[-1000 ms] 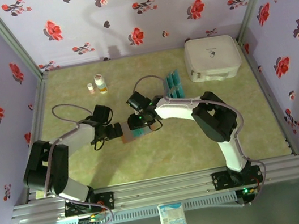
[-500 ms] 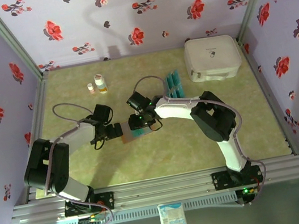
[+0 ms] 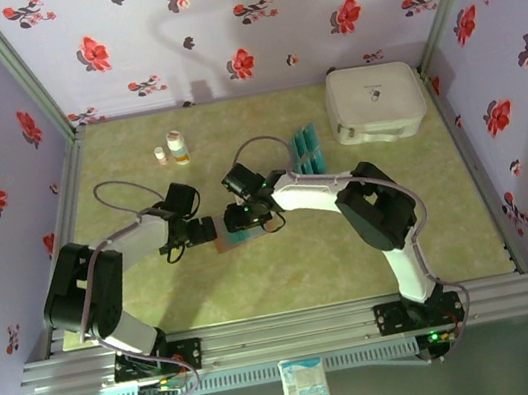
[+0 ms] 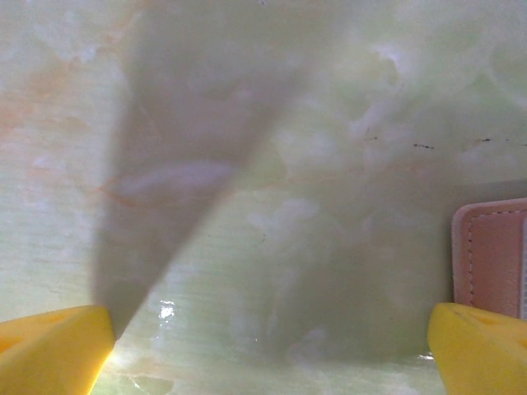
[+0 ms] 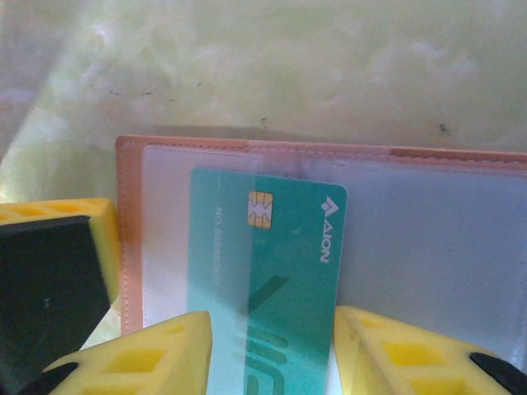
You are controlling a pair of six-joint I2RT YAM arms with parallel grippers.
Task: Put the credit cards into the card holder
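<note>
1. The right gripper (image 5: 272,329) is part open over a teal credit card (image 5: 272,247), partly under the clear pocket of the card holder (image 5: 428,239), which lies open mid-table.
2. The step looks like insertion; next, a straight, level push deeper.
3. The left gripper (image 4: 268,337), jaws wide apart, sits just beside the holder's edge. The spare credit cards (image 3: 306,147) lie close together behind.

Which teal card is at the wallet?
The card under the right gripper, over the open brown wallet; the other cards lie together beside the white case.
</note>
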